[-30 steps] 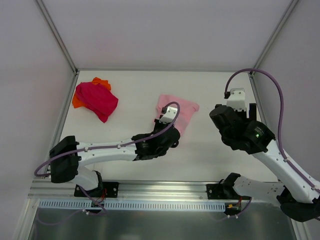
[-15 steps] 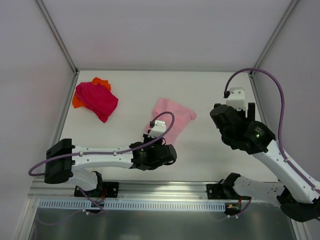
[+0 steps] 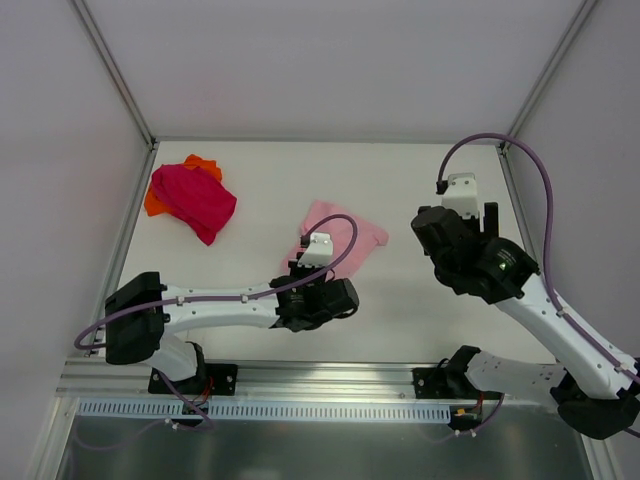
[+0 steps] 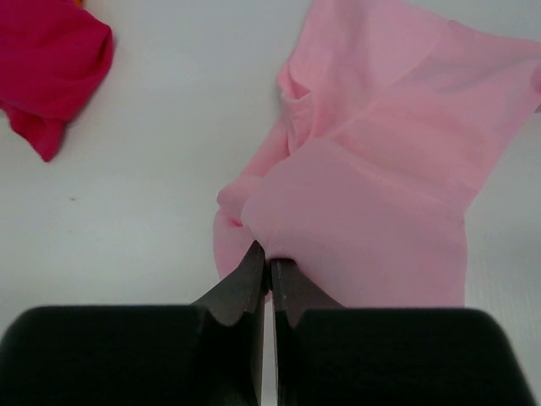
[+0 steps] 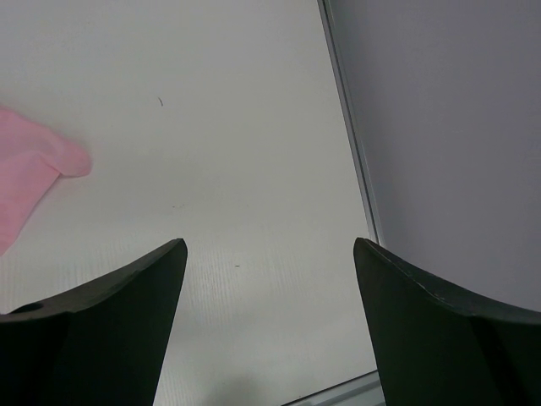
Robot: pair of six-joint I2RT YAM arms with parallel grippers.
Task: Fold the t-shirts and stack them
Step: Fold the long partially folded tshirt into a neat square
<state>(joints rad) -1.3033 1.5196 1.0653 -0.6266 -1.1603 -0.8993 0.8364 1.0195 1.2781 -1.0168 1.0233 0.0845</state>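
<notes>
1. Where the left arm reaches across the near half of the table (image 3: 420, 190), the left pincer (image 4: 269, 255) is pressed together on a fold at the near edge of the light pink t-shirt (image 4: 380, 169). Its two dark fingers meet with pink cloth nipped at their tips.
2. The light pink t-shirt lies crumpled near the middle of the table. Its creases run toward the clamped fold, and its far part is spread on the table.
3. The magenta t-shirt (image 3: 195, 198) is bunched in the far left corner of the table, well apart from the light pink one.
4. The orange t-shirt (image 3: 203, 162) lies under the magenta one and shows only at its far and left edges.
5. The right pincer (image 5: 270, 247) has its fingers set wide apart with nothing between them. It is held above bare table on the right side, near the right wall (image 5: 439, 127). A corner of the light pink t-shirt shows at the left edge of the right wrist view, clear of the fingers.
</notes>
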